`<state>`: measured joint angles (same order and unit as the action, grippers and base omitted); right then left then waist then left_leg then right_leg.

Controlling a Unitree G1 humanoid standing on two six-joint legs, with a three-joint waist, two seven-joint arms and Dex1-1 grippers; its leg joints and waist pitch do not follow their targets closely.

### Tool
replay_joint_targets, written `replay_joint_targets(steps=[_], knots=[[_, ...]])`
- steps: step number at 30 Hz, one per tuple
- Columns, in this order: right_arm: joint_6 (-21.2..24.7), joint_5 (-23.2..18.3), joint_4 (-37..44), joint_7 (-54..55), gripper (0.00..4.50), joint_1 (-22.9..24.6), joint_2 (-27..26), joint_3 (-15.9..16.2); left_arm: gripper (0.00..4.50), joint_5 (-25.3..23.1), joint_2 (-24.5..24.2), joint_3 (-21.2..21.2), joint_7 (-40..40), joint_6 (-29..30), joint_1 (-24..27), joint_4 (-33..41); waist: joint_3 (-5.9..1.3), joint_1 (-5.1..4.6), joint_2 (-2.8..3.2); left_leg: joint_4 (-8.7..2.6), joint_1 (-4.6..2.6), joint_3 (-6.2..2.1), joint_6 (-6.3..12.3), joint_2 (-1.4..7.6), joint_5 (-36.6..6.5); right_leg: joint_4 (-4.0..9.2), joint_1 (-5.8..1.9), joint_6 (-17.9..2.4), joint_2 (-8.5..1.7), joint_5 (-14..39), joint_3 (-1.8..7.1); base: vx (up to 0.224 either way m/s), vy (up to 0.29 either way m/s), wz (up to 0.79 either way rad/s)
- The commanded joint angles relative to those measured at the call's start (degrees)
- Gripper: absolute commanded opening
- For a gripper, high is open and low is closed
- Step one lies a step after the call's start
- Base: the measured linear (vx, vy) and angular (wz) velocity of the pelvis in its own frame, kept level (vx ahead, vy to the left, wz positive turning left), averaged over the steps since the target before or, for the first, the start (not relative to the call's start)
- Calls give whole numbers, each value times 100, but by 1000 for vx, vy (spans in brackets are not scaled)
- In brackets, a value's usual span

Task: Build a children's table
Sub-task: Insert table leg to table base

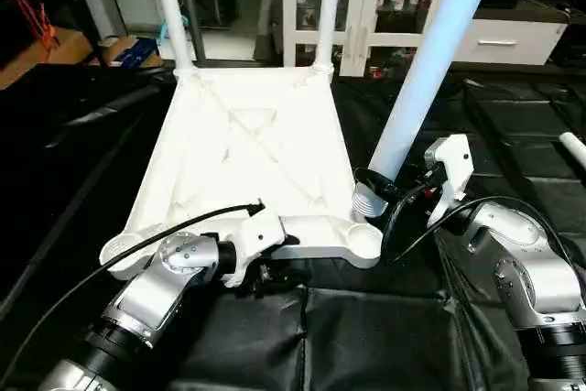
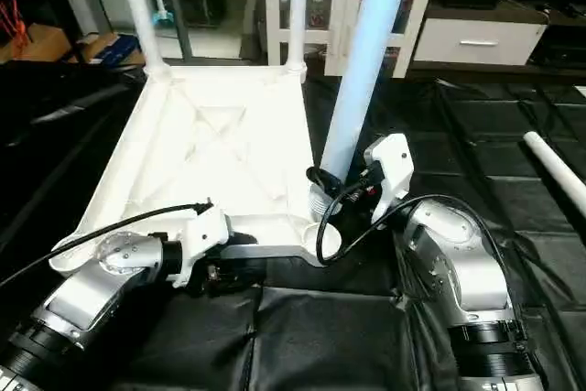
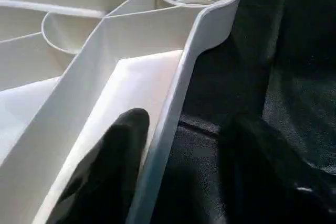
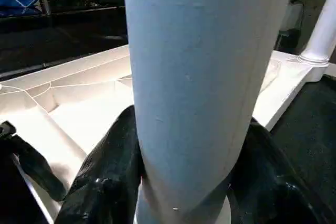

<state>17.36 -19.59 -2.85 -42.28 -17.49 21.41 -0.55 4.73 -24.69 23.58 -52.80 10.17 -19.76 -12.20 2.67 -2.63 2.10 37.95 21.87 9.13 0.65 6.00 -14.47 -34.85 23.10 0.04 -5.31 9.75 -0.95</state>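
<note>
Legs point(image 1: 171, 6) stand in tabletop's point(image 1: 247, 148) far sockets.

Left gripper point(image 3: 173, 182): low at the near edge, fingers point(image 3: 113, 166) parted, one on each side of the rim. Left forearm angled in from lower left. Right gripper point(image 4: 186, 182): both fingers point(image 4: 107, 174) pressed against the leg's lower end. Right forearm reaches in from lower right.

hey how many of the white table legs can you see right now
4. Two long tapered white plastic legs stand in the white tabletop's far corner sockets, one is gripped by the right gripper near the front-right socket, and one lies on the black mat at right.
</note>
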Motion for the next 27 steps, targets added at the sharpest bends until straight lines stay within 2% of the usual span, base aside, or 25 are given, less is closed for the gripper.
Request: replay_joint_targets(steps=[1, 4, 6, 8, 9, 11, 16, 19, 20, 22, 25, 27], knots=[[-72, 42, 133, 14, 188, -26, 17, 50, 250, -87, -77, 69, -94, 12, -124, 129, -299, 8, 10, -710, -94, -261, -10, 608, -1616, 366, -215, -1521, -343, 1157, 180, 0, 0, 0], [-80, 57, 129, 1, 188, -32, 16, 61, 220, -167, -108, 102, -117, -16, -155, 126, -306, 1, -2, -702, -72, -259, 37, 608, -1458, 357, -231, -1545, -351, 983, 183, 0, 0, 0], [-86, 67, 124, -3, 188, -37, 11, 66, 209, -235, -140, 135, -164, -33, -175, 119, -314, 9, 14, -695, -68, -261, 109, 612, -1297, 342, -240, -1580, -356, 815, 181, 0, 0, 0], [-95, 71, 125, 0, 188, -37, 1, 75, 199, -277, -150, 137, -193, -21, -174, 127, -314, 5, 21, -698, -61, -262, 152, 615, -1234, 333, -251, -1616, -353, 724, 174, 0, 0, 0], [-96, 72, 125, 2, 188, -36, -1, 77, 177, -279, -150, 136, -197, -19, -173, 128, -314, 9, 24, -699, -70, -259, 158, 618, -1230, 334, -245, -1626, -352, 709, 174, 0, 0, 0], [-111, 83, 124, -1, 188, -29, -2, 88, 173, -296, -157, 158, -225, -4, -179, 130, -314, 8, 22, -698, -66, -257, 172, 618, -1219, 329, -250, -1656, -352, 675, 172, 0, 0, 0], [-137, 87, 123, 12, 188, -31, -18, 117, 143, -356, -152, 194, -287, -37, -213, 99, -295, 41, 37, -702, -92, -240, 162, 617, -1362, 354, -221, -1655, -349, 876, 180, 0, 0, 0], [-141, 81, 131, 12, 188, -33, -34, 130, 133, -340, -135, 143, -352, -15, -261, 108, -282, 97, 49, -722, -109, -243, 52, 622, -1510, 366, -201, -1575, -343, 1094, 182, 0, 0, 0], [-141, 80, 133, 11, 188, -32, -35, 131, 115, -337, -135, 139, -359, -14, -264, 110, -282, 112, 52, -725, -116, -240, 32, 621, -1530, 367, -193, -1560, -340, 1116, 183, 0, 0, 0], [-132, 71, 158, 4, 188, -18, -42, 139, 108, -321, -149, 126, -388, 8, -270, 137, -291, 138, 54, -727, -123, -235, -2, 619, -1469, 355, -188, -1551, -335, 992, 183, 0, 0, 0], [-126, 70, 175, -13, 188, -3, -56, 155, 91, -348, -190, 144, -418, 48, -257, 157, -302, 152, 38, -726, -93, -227, 67, 617, -1206, 329, -221, -1582, -347, 680, 179, 0, 0, 0], [-126, 71, 183, -21, 188, 6, -71, 169, 82, -370, -223, 147, -421, 103, -219, 195, -297, 157, 43, -726, -97, -223, 91, 618, -1230, 335, -219, -1596, -353, 731, 182, 0, 0, 0]])
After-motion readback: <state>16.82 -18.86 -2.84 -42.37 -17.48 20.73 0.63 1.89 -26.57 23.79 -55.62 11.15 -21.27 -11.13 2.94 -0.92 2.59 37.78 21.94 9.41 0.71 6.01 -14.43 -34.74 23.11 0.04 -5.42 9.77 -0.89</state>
